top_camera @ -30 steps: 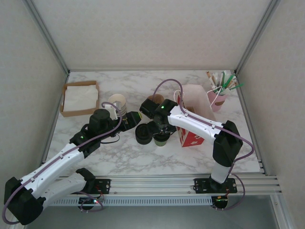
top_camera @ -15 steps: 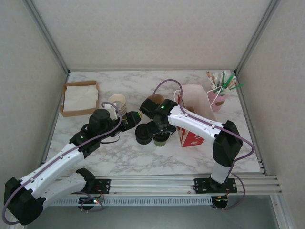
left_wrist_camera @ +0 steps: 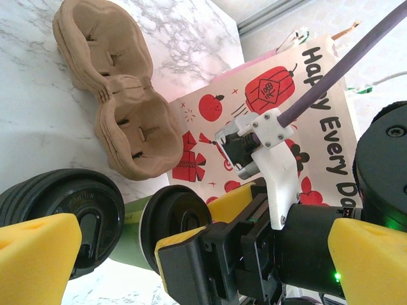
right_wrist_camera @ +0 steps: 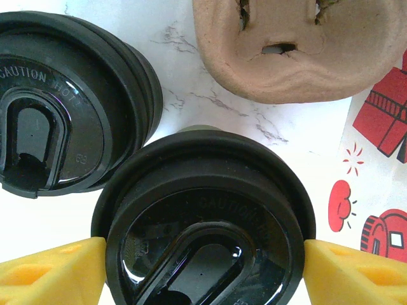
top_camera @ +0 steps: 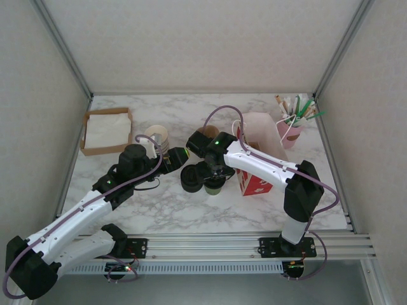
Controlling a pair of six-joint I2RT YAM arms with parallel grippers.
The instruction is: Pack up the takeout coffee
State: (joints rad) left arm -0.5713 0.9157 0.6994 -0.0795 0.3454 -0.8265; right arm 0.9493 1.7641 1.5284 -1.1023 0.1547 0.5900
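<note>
The takeout coffee (right_wrist_camera: 205, 219) is a small green-sided paper cup under a round black lid, standing at the table's middle (top_camera: 215, 185). My right gripper (top_camera: 212, 173) hangs straight over it. Its yellow fingers (right_wrist_camera: 54, 272) press on both sides of the lid, so it is shut on the cup. In the left wrist view the lid (left_wrist_camera: 173, 219) faces me with the right gripper's pads clamped round it. My left gripper (top_camera: 176, 157) sits just left of the cup, open, its fingers (left_wrist_camera: 35, 254) spread wide with nothing between them.
A squat black stack of lids (top_camera: 189, 180) touches the cup's left side. A brown pulp cup carrier (top_camera: 206, 133) lies behind it. A red-printed paper bag (top_camera: 255, 183) stands to the right, lidless cups (top_camera: 157, 136) and a napkin box (top_camera: 105, 130) to the left, and a pink stirrer cup (top_camera: 290, 131) at the far right.
</note>
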